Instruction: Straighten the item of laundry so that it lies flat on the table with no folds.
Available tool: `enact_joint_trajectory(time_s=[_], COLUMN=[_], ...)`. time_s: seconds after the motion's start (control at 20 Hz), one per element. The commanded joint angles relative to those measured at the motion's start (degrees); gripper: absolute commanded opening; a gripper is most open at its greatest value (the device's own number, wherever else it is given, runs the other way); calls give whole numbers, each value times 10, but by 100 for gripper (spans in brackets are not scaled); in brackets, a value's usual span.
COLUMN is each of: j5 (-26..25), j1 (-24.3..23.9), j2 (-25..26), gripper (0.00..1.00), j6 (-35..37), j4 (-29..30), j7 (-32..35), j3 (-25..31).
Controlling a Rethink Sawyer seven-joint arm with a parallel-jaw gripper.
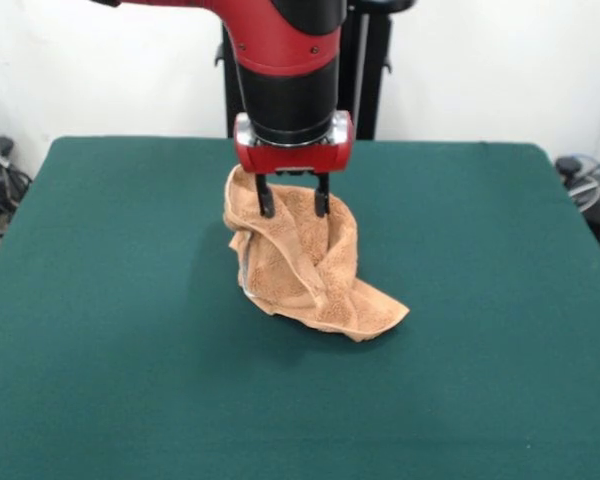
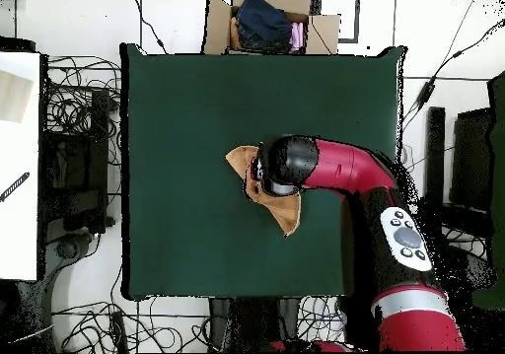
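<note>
The gripper (image 1: 294, 208) is over the towel (image 1: 305, 265), fingers apart above the bunched cloth. The towel lies crumpled on the green worktop at the frame's centre, its lower corner trailing to the lower right.

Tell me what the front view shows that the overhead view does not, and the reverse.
Only the front view shows the gripper, its two dark fingers apart above the bunched towel, which lies on the table with one corner trailing.

Only the overhead view shows a cardboard box of clothes beyond the table's edge and cables on the floor; here the arm hides the gripper.

Both show the crumpled orange-tan towel near the middle of the green table.
</note>
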Motion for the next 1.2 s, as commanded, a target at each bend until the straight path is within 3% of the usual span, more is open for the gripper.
enact_joint_trajectory(time_s=[0.05, 0.55, 1.2], j5=[-15, -14, -13], j1=[15, 16, 31], j2=[14, 11, 33], gripper=[100, 100, 100], j6=[49, 48, 72], j4=[-17, -14, -58], j7=[28, 28, 41], j3=[3, 0, -4])
